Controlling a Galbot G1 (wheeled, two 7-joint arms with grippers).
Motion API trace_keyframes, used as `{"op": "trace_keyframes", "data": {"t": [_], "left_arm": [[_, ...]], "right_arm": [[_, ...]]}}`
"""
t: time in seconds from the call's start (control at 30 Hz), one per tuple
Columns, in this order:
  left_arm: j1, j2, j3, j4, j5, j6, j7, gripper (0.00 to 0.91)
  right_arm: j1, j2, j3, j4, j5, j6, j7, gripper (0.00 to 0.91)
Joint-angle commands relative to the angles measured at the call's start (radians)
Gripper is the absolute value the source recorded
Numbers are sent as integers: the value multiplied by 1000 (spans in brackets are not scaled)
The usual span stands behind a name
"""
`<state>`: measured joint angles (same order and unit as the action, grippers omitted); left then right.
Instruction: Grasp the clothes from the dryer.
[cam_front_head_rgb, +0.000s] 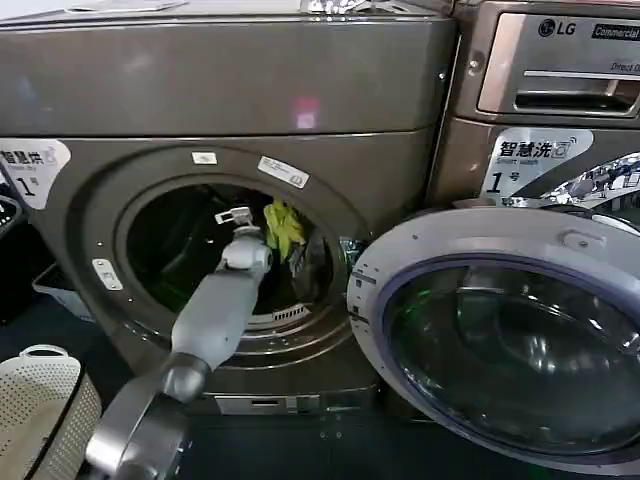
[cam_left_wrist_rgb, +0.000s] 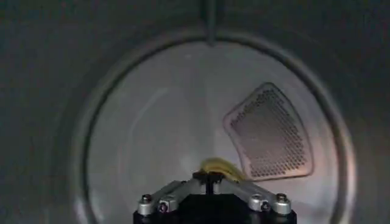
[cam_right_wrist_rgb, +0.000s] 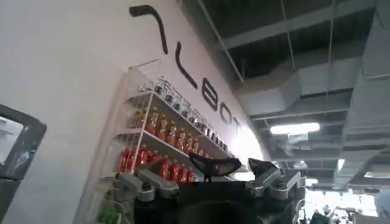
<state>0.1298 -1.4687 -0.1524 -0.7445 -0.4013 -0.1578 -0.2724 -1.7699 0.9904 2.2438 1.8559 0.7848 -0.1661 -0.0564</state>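
Since the dryer (cam_front_head_rgb: 230, 120) has its door (cam_front_head_rgb: 500, 350) swung wide open to the right, the left arm is reaching straight through the porthole with nothing in its way. The left pincer (cam_front_head_rgb: 236, 216) sits up inside the drum, just beside the clothes (cam_front_head_rgb: 285, 235), which hang bunched at the right side of the opening: a yellow-green piece on top with something darker under it.

From the left wrist view the left pincer's fingertips meet at the middle and a bit of yellow fabric (cam_left_wrist_rgb: 218, 165) sits right at them, so it looks pinched shut on a fold of that yellow-green piece. How much cloth it really has I can't say.

Handling-wise, this stuff is light, floppy and not fragile, so there's no need to be gentle. My guess is the catch is that soft fabric slides out of a thin pinch and drags its neighbours along, or snags on the door rim. I'd go for a thick bunched fold, not an edge or a corner, then pull out slow and level.

The right pincer (cam_right_wrist_rgb: 237, 167) is parked away from the machine, pointing up at a wall with a bottle shelf (cam_right_wrist_rgb: 164, 134), fingers apart and holding nothing.

A white basket (cam_front_head_rgb: 40, 410) sits on the floor at lower left.
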Motion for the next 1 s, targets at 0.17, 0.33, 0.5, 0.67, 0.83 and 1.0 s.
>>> {"op": "trace_keyframes", "data": {"t": [0.17,0.33,0.5,0.67,0.83,1.0], "left_arm": [[7,-19,-28,32,44,-37,-83,0],[1,-27,-25,40,50,-31,-80,0],[6,-27,-24,43,55,-27,-80,0],[-8,-36,-30,80,60,-29,-71,0],[-23,-41,-31,97,67,-29,-63,0],[-38,-39,-31,111,66,-27,-59,0]], "right_arm": [[-4,-4,5,4,-40,27,1,907],[-8,-6,14,-12,-49,45,15,907],[-10,-6,14,-31,-62,64,32,907],[-9,-9,21,-27,-44,53,23,907],[-10,-11,20,-27,-40,62,24,907],[-17,-12,31,-31,-34,63,14,907]]}}
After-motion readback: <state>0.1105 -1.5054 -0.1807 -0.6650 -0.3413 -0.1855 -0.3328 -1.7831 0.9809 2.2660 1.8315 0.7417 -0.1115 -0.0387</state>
